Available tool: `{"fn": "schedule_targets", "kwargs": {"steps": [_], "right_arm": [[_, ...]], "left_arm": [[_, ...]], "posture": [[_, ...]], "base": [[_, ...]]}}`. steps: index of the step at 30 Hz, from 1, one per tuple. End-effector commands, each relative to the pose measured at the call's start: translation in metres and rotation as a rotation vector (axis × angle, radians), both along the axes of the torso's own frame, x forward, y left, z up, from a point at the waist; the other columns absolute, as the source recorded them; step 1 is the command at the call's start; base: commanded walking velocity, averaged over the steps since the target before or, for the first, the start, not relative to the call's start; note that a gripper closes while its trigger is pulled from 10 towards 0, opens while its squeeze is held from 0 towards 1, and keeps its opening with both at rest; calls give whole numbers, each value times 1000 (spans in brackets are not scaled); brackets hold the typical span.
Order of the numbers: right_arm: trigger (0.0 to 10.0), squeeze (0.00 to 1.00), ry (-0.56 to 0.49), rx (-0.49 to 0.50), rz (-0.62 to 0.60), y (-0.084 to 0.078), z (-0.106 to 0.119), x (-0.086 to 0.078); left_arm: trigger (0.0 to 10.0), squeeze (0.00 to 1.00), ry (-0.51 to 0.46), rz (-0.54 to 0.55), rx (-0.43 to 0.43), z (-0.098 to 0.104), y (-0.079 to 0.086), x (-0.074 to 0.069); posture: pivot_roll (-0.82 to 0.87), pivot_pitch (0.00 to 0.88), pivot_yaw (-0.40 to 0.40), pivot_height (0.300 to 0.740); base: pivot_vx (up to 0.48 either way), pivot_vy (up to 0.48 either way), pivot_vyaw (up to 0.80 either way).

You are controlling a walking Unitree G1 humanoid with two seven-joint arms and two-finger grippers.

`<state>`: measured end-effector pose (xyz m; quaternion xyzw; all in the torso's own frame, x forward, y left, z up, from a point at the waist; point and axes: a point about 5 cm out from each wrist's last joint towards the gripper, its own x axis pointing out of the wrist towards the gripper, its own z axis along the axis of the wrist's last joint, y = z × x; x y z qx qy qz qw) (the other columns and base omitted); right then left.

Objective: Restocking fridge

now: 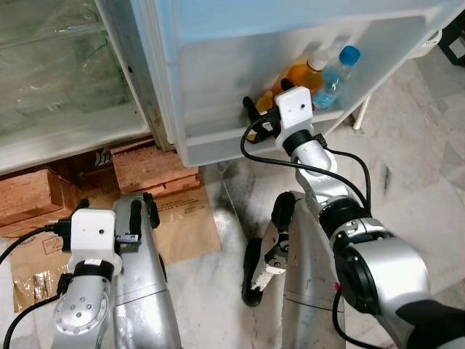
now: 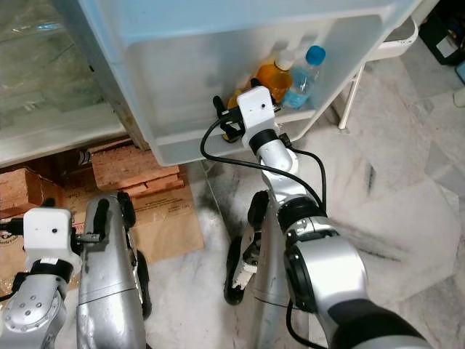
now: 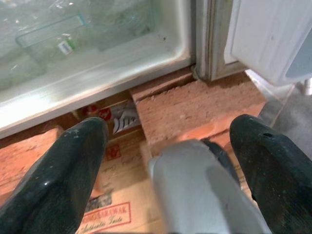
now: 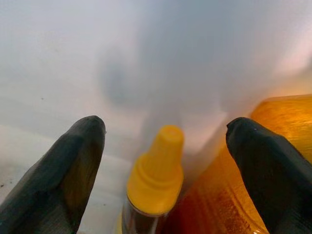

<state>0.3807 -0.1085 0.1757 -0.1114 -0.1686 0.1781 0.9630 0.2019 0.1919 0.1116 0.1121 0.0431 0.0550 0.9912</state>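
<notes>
So the right gripper [image 4: 165,161] sits up at the fridge door shelf [image 1: 218,138], fingers spread wide apart and holding nothing, with the yellow-capped bottle [image 4: 156,175] standing right in the gap between them. In the right wrist view the cap pokes up dead centre between the two black fingertips [image 4: 73,165], so the bottle lies straight ahead of the gripper, upright, its long axis running vertical and roughly crosswise to the reach. No contact visible on either side of the cap, as far as the frames show. Just beside it, touching or nearly so, is the bigger orange juice bottle [image 1: 304,75], and further along the same shelf the clear water bottle with a blue cap [image 1: 336,73]. Looks like the small bottle is already parked in the door shelf, so the judgement here is that the next move depends on backing straight out without clipping the cap or nudging the juice bottle. The right arm is obviously the near one; the left gripper [image 3: 170,165] hangs low over cardboard [image 1: 182,225] and bricks [image 1: 149,167] under the fridge, its fingers also spread and empty.
</notes>
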Motion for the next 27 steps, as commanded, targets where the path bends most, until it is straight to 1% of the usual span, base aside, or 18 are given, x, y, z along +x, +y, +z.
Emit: {"fn": "schedule_targets", "kwargs": {"steps": [1,2,4,5,6,10,13,16,17,18,21,22,27], "right_arm": [[10000,1000,-48,43,-83,-31,3,-4],[10000,1000,-48,43,-83,-31,3,-4],[10000,1000,-57,39,-87,-38,1,-7],[10000,1000,-57,39,-87,-38,1,-7],[10000,1000,-66,38,-90,-43,0,-10],[10000,1000,-66,51,-94,-49,-2,-15],[10000,1000,-70,54,-62,-49,-6,-24],[10000,1000,-75,46,-30,-47,-8,-31],[10000,1000,-71,43,-14,-47,-12,-37],[10000,1000,-68,40,-11,-48,-14,-39],[10000,996,-62,34,-9,-48,-17,-43],[10000,976,-53,36,-10,-49,-19,-45],[10000,976,-32,43,-14,-49,-23,-47]], "left_arm": [[10000,0,23,10,-2,-9,1,-1],[10000,0,23,10,-2,-9,1,-1],[10000,0,17,13,-8,-12,0,3],[10000,0,17,13,-8,-12,0,3],[10000,0,14,15,-12,-13,-1,5],[10000,0,12,15,-17,-16,-2,7],[10000,0,-3,15,-26,-18,-4,11],[10000,0,-9,14,-32,-20,-5,13],[10000,0,-14,7,-37,-20,-7,15],[10000,0,-14,3,-38,-21,-8,16],[10000,0,-15,-3,-40,-22,-9,17],[10000,0,-18,-9,-41,-22,-10,18],[10000,0,-26,-19,-39,-22,-11,23]], "posture": [[180,218,-107,448],[180,218,-107,448],[169,196,-104,448],[169,196,-104,448],[160,174,-104,448],[149,155,-103,448],[134,122,-100,448],[127,106,-96,448],[119,89,-92,448],[116,85,-90,448],[110,77,-85,448],[107,75,-82,448],[103,78,-82,448]], "base": [[0,0,0],[0,0,0],[0,0,0],[0,0,0],[0,0,0],[0,0,0],[0,0,0],[0,0,0],[0,0,0],[0,0,0],[0,0,0],[0,0,0],[0,0,0]]}}
